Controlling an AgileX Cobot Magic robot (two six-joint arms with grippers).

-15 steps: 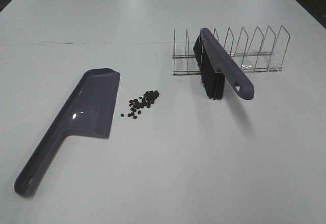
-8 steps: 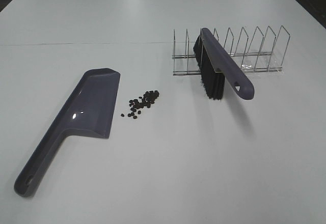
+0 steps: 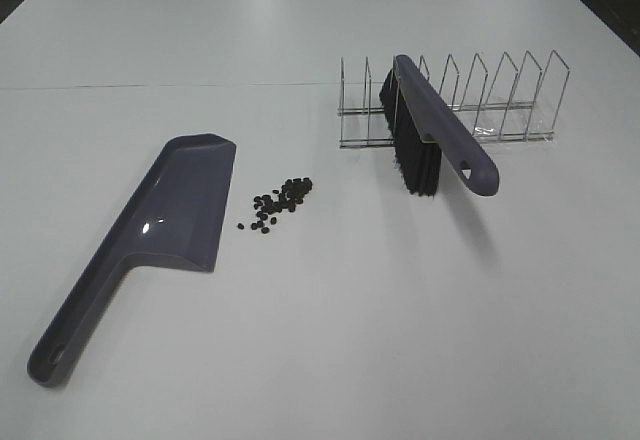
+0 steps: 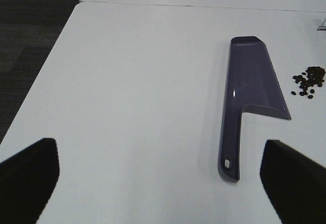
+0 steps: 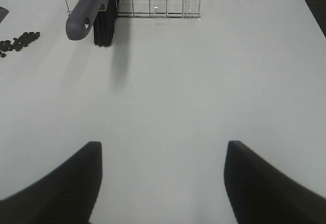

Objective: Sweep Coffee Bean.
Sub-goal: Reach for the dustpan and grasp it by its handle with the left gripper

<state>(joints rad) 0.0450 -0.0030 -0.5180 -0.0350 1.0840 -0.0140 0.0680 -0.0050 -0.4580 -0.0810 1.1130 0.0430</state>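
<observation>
Left gripper (image 4: pixel 158 147) first: in the left wrist view we see its two dark fingers (image 4: pixel 30 178) spread wide, with bare table (image 3: pixel 330 360) and the end of the dustpan's handle in view between them and nothing pinched. It sits short of the handle end of the dustpan (image 3: pixel 165 220), apart from it.

We log the dustpan as purple and lying flat on the white table. Its long handle points to the near left and its pan to the far right.

The coffee bean (image 3: pixel 278 202) is a loose dark scatter on the table just right of the dustpan's pan. It is near the pan's long right edge but not touching it. A few strays trail off toward the dustpan's near corner.

Further right of the dustpan, and a bit farther back, is the brush (image 3: pixel 445 140), with a handle of the same purple. It is lodged in a slot near the left end of a wire rack (image 3: pixel 500 105). Its black bristles (image 3: pixel 415 165) point down to the table. Its handle is tilted and sticks out of the rack on the near side. The rack stands upright, well apart from the dustpan, and we see nothing else in its slots.

The right gripper (image 5: pixel 163 145) is far right of the dustpan, on the near side of the brush and well clear of it. Its fingers are parted over bare table and grip nothing.
</observation>
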